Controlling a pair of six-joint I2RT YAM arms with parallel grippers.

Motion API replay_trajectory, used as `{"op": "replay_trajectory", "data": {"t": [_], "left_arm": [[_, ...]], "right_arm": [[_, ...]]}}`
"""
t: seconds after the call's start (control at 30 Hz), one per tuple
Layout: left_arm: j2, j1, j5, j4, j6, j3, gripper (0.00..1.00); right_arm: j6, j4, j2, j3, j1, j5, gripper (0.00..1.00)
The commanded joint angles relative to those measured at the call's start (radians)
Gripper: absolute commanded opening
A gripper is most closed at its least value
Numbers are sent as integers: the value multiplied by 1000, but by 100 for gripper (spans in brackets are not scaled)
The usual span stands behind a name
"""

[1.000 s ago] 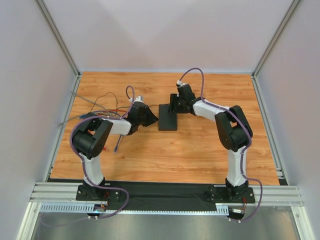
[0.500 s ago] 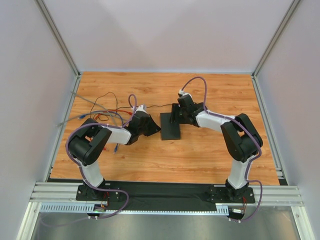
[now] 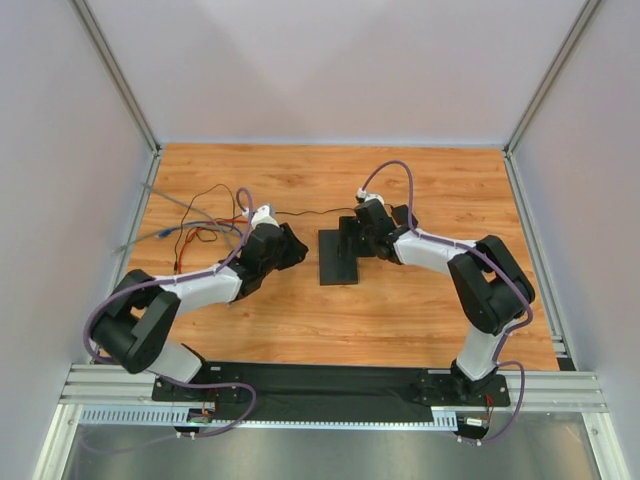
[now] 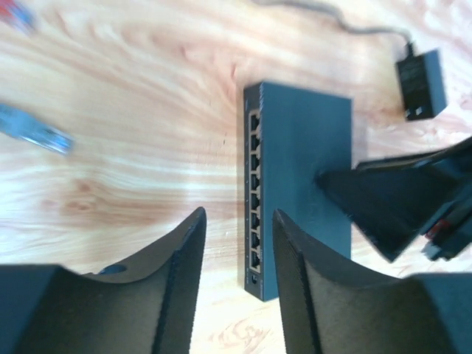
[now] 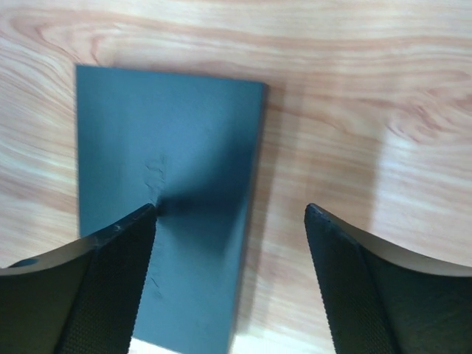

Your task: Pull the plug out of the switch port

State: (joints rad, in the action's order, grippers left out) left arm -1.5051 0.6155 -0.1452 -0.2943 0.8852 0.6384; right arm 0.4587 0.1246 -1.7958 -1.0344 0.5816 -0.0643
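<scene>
The switch (image 3: 338, 258) is a flat black box lying on the wooden table. In the left wrist view the ports along the narrow edge of the switch (image 4: 302, 169) all look empty. A blurred grey-blue plug (image 4: 37, 133) lies on the wood well to the left of the ports. My left gripper (image 4: 237, 225) is open just in front of the port edge, with nothing between its fingers. My right gripper (image 5: 230, 210) is open above the switch (image 5: 169, 184). One of its fingertips (image 5: 147, 215) is at the switch's top, and the other is over bare wood.
A small black power-adapter block (image 4: 422, 82) with its thin wire lies beyond the switch. Loose red, black and blue wires (image 3: 200, 225) are spread at the table's left. The enclosure walls stand close on the left, right and far sides.
Both grippers have opened wider. The left arm's elbow has swung down and to the left, while its gripper has stayed beside the switch. The right gripper has shifted slightly nearer.
</scene>
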Motion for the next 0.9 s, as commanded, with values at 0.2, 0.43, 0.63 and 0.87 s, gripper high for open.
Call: {"op": "replay_trajectory", "data": {"t": [0.2,0.43,0.63,0.87], "left_arm": [[365,6,-36,201,-92,-83,53],[760,7,81,285,-8,-324,54],[1067,6,191,414,18,-419,54],[1322,7,335,374,101,-595,59]], "right_arm": [[-17,173,246,56,17,-161,100],[124,251,554,335,109,-267,100],[213,296,895,551,116,-204,100],[360,299,1165,717,116,-169,100]]}}
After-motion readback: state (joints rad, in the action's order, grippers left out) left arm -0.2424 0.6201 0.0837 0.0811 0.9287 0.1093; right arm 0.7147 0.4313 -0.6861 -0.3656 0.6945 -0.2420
